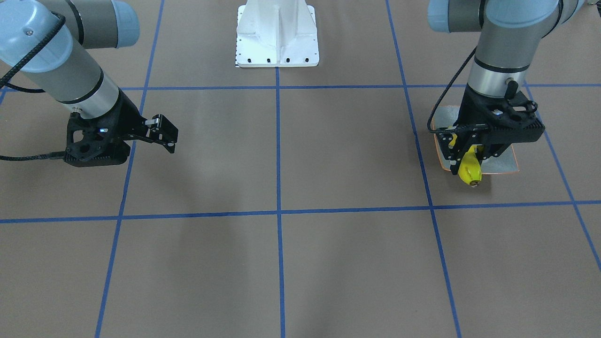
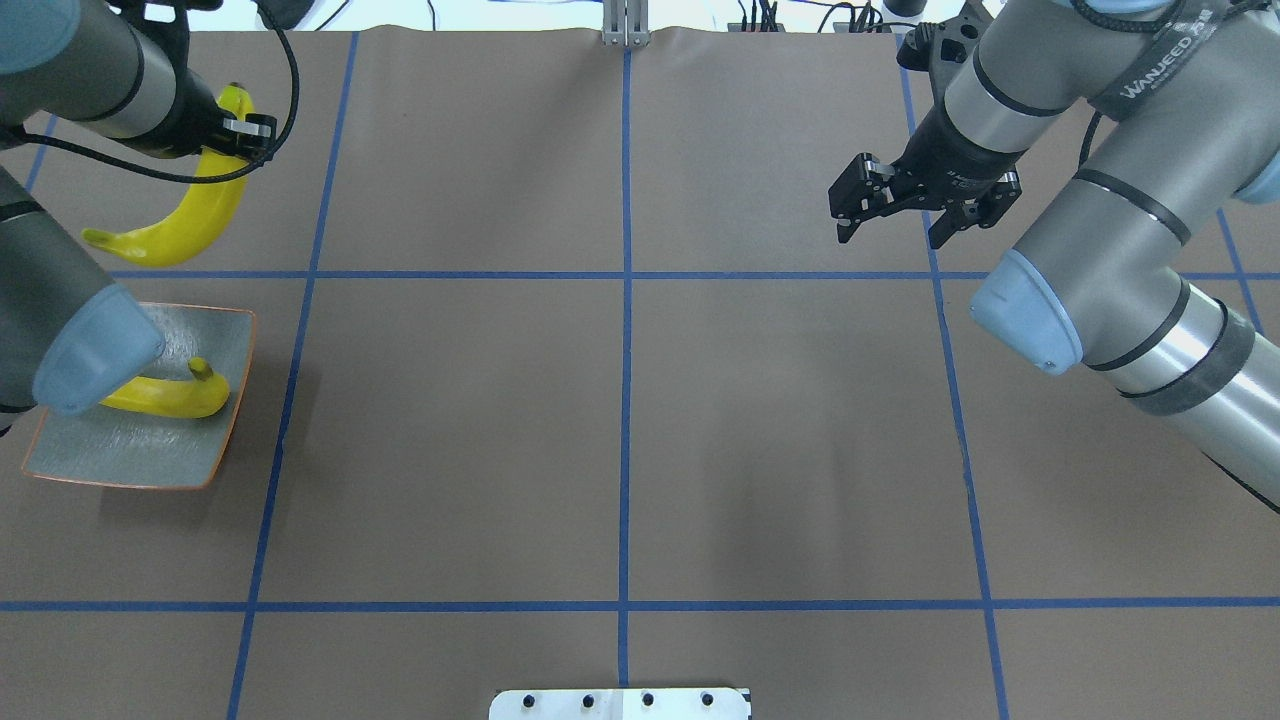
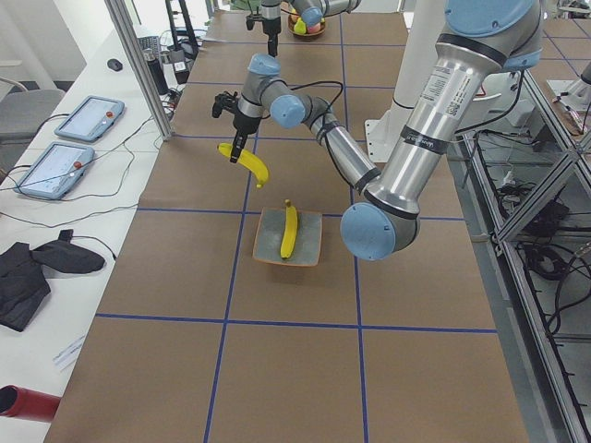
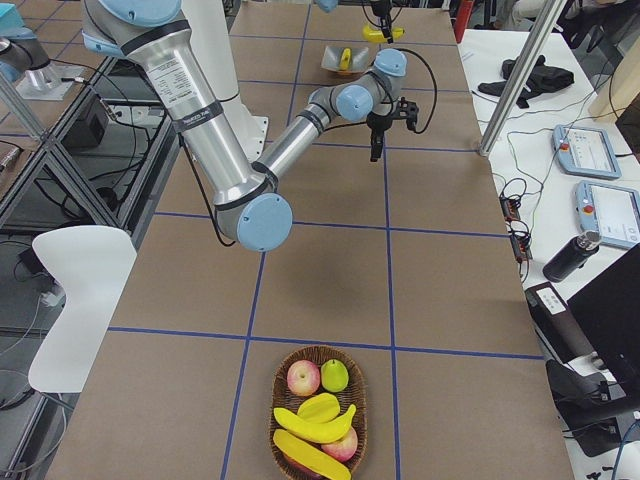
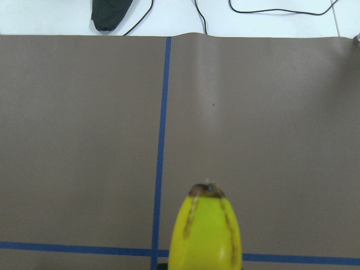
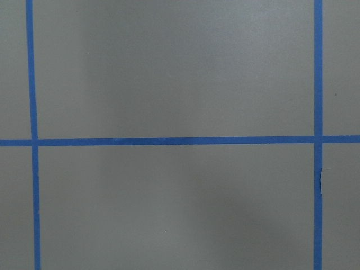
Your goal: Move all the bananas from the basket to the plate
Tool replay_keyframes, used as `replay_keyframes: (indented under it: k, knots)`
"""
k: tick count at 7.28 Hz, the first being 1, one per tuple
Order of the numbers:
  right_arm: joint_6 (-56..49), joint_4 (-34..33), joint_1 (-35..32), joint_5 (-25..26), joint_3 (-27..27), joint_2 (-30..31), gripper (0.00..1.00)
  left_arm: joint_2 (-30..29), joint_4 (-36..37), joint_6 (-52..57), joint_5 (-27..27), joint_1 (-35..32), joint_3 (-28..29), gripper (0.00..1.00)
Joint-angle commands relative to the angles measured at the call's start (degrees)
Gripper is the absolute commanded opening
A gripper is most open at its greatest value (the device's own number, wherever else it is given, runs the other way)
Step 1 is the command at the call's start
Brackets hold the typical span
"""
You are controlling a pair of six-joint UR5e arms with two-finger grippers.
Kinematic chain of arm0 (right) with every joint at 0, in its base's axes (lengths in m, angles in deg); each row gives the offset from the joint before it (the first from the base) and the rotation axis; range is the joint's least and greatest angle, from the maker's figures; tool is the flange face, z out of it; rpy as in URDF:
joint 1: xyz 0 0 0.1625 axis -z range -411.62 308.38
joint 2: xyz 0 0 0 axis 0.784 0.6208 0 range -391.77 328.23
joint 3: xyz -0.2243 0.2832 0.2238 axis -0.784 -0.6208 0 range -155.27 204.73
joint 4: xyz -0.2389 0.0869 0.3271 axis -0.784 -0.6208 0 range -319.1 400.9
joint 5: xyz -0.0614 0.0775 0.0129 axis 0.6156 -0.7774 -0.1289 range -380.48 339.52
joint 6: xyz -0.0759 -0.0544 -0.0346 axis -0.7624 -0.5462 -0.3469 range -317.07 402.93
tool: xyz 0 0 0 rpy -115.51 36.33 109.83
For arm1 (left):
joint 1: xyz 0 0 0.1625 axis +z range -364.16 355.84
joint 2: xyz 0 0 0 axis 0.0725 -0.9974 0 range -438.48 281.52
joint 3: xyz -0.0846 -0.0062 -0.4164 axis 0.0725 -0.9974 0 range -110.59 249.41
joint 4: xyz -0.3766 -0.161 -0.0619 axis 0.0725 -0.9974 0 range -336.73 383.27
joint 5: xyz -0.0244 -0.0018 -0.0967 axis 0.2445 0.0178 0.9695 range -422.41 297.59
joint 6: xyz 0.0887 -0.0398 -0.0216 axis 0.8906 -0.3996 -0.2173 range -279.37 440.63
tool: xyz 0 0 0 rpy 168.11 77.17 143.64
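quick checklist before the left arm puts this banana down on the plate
1. Grip: ok, the left gripper is shut on the held banana near one end.
2. Position: not ok, overhead the held banana hangs beyond the far edge of the plate.
3. Room: ok, one resting banana lies there with bare surface beside it.
4. Clearance: ok, the right gripper is open, empty, far off on the other side.
5. Job done: not ok, the basket holds two bananas.
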Motion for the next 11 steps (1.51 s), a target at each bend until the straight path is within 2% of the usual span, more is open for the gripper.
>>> replay_keyframes:
  k: [1,2,4,8,11]
  knots:
    - [0.1,0.1,0.7,0.2,-0.1,-0.1,1.0,8.1,-11.3,5.1,-4.1,1.1,2.5,0.0]
    - [0.3,0.1,0.7,0.2,0.0,-0.2,1.0,10.3,-17.5,5.1,-4.4,1.6,4.6,0.0]
    - [0.3,0.1,0.9,0.3,0.0,0.0,1.0,11.5,-18.5,5.2,-9.5,6.8,5.2,0.0]
    - [0.4,0.1,1.1,0.4,0.1,0.1,1.0,16.4,-21.5,13.5,-9.7,8.1,4.3,0.0]
    - [0.5,0.2,1.6,1.5,0.1,0.3,1.0,16.9,-21.8,13.8,-9.7,9.9,4.3,0.0]
